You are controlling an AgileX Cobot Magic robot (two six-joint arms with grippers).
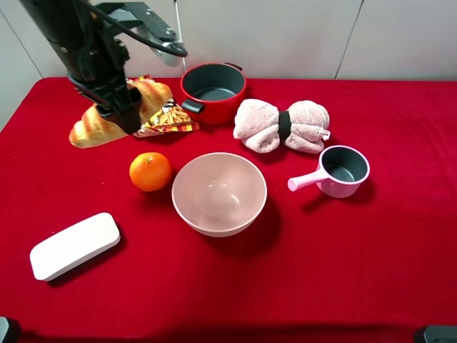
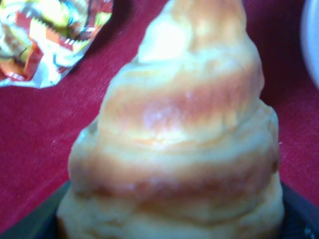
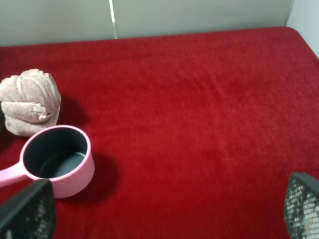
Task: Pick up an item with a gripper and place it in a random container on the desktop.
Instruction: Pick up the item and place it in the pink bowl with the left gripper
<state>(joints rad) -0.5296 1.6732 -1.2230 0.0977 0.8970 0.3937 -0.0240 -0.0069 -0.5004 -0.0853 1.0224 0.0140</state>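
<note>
the desktop (image 1: pixel 343 271) fills nearly all of the high view, red cloth edge to edge. the bowl (image 1: pixel 219 194) sits just left of centre, empty. the croissant (image 1: pixel 91 128) is in the upper left, lying on a slant from lower left to upper right. the left gripper (image 1: pixel 121 111) comes down over its middle and is clamped on it. in the left wrist view the croissant (image 2: pixel 174 139) fills the frame, tapering away from the camera, with dark finger edges at both lower corners. whether it is fully clear of the cloth i cannot tell.

the step in hand looks like the carry to the bowl. to do it well, raise the croissant above the bowl's rim first, then travel down and to the right in the high view. the orange (image 1: pixel 150 171) sits just left of the bowl and near that path, so pass above it. the grip is across the middle, so both ends stick out. centre the load over the bowl before letting go, low enough that it does not bounce out.

the right gripper (image 3: pixel 164 209) has its jaws wide apart with nothing between them, over bare cloth near the saucepan (image 3: pixel 57 159). it has no part in this.

relative to the hand, the croissant is between the fingers, one end jutting to the lower left, the other to the upper right.
</note>
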